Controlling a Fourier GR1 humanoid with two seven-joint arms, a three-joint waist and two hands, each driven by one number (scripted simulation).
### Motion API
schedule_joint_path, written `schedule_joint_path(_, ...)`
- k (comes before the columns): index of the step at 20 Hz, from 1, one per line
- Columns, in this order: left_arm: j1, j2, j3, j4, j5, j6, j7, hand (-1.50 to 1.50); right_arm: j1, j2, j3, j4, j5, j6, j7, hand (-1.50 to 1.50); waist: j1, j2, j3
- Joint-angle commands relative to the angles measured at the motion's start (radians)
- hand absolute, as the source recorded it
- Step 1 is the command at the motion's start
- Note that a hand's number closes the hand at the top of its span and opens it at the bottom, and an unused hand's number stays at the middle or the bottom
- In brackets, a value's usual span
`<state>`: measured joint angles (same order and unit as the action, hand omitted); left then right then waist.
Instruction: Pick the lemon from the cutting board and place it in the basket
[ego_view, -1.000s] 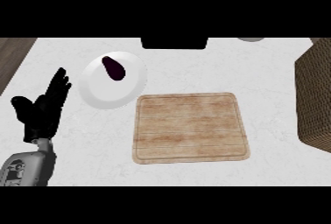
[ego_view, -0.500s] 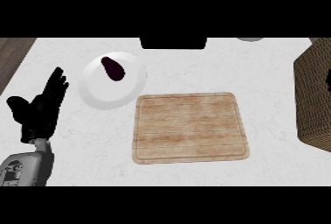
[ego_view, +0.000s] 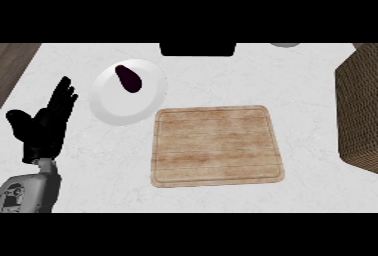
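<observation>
Left robot hand (ego_view: 46, 127) shows in the head view, well to the left of the cutting board (ego_view: 215, 146), with its fingers straight and pointing up toward the far side of the desk (ego_view: 295, 80) and its thumb spread out to the left. It is fully open and has hold of nothing. Its grey forearm (ego_view: 29, 192) comes in from the lower left corner, below and left of the board. The right robot hand does not show in this view.

The cutting board lies flat on the pale desk, a light wooden square with rounded corners and a groove running near its rim. Where the lemon is cannot be told: it shows nowhere on the board's top or on the desk around it.

The basket (ego_view: 360, 115), brown and woven, stands to the right of the board, apart from it and cut off by the view's right edge. A white plate (ego_view: 122, 107) lies just beyond the board's upper left corner, carrying a dark purple vegetable (ego_view: 128, 78) on its far part. A black object (ego_view: 198, 49) sits straight beyond the board at the far edge, and a small grey round thing (ego_view: 285, 44) lies beyond the board's right side.
</observation>
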<state>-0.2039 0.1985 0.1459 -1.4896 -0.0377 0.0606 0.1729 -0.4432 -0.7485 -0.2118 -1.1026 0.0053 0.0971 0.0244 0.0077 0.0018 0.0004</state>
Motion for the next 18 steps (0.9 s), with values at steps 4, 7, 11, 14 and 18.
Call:
schedule_joint_path(4,-0.017,-0.003,-0.015,0.005,0.001,-0.017,-0.008,0.00,0.030,-0.180,0.154,-0.061,0.401,-0.193,-0.276,1.50,0.017,0.012,0.001)
schedule_joint_path(7,-0.006,0.008,-0.006,-0.005,0.005,-0.021,0.001,0.00,0.031,-0.162,0.171,0.013,0.495,-0.313,-0.366,1.50,0.020,0.008,0.001)
schedule_joint_path(11,-0.045,0.048,0.043,0.049,0.034,-0.047,-0.012,0.00,-0.060,-0.121,0.164,0.197,0.561,-0.391,-0.445,1.50,0.014,0.006,0.000)
schedule_joint_path(14,0.004,-0.005,-0.002,0.002,0.000,-0.015,-0.024,0.00,-0.154,-0.066,0.174,0.231,0.616,-0.357,-0.381,1.50,0.006,0.001,0.000)
schedule_joint_path(18,0.083,-0.024,-0.031,-0.096,-0.003,-0.018,0.014,0.00,-0.240,-0.070,0.161,0.405,0.655,-0.356,-0.440,1.50,0.021,0.002,0.000)
